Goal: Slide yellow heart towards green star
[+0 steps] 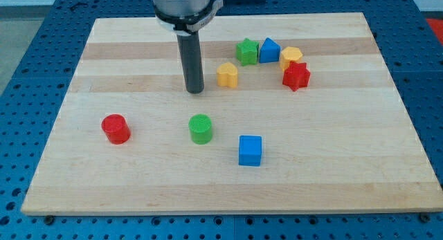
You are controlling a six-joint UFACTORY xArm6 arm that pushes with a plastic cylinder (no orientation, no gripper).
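The yellow heart [227,75] lies on the wooden board, just below and to the left of the green star [246,51], a small gap between them. My tip [196,90] rests on the board to the left of the yellow heart, a short gap away and slightly lower in the view. The rod rises straight up from the tip to the arm at the view's top.
A blue block [269,50] sits right of the green star, then a yellow block [291,57] and a red star [296,76]. A red cylinder [115,128], a green cylinder [201,128] and a blue cube [250,151] lie lower. The board's edge [228,211] runs along the bottom.
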